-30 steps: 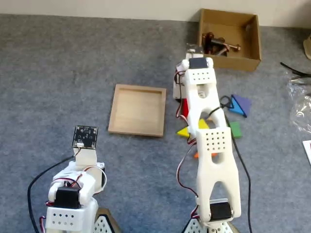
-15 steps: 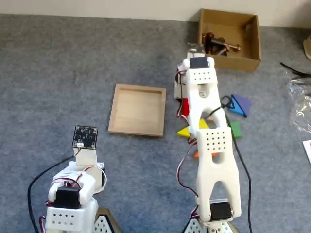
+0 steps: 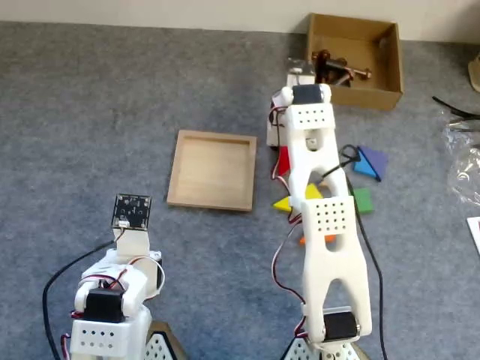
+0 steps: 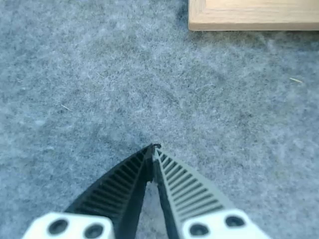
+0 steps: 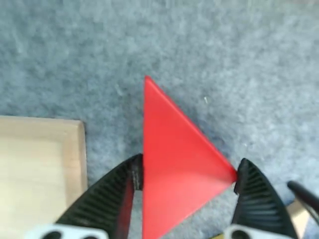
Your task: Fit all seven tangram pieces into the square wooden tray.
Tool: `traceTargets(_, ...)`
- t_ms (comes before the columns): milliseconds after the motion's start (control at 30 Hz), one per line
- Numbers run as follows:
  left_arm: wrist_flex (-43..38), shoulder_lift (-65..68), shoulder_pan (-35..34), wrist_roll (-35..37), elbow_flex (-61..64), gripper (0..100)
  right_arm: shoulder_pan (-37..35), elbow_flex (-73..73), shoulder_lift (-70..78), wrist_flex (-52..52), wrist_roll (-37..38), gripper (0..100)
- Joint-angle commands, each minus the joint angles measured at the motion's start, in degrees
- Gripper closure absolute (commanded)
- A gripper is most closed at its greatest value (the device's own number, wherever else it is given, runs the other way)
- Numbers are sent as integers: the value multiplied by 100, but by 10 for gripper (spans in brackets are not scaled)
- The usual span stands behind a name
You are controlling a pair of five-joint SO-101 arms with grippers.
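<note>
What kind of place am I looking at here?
Most likely a robotics lab or hobby workbench: a left robot arm and a right robot arm sit on a grey carpeted surface, with a wooden tray, a red triangle among coloured tangram pieces, and a cardboard box of odds and ends.

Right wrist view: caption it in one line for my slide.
Right hand grips the red triangle by two edges over grey carpet, beside the wooden tray's corner.
</note>
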Motion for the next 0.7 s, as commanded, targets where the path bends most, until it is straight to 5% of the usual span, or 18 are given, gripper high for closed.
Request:
traceTargets(0, -18, -40, 101, 35, 110, 995, -31, -356, -189, 180, 53, 779)
traceTargets(667, -18, -40, 101, 35, 110, 995, -673, -365, -242, 497, 18, 779)
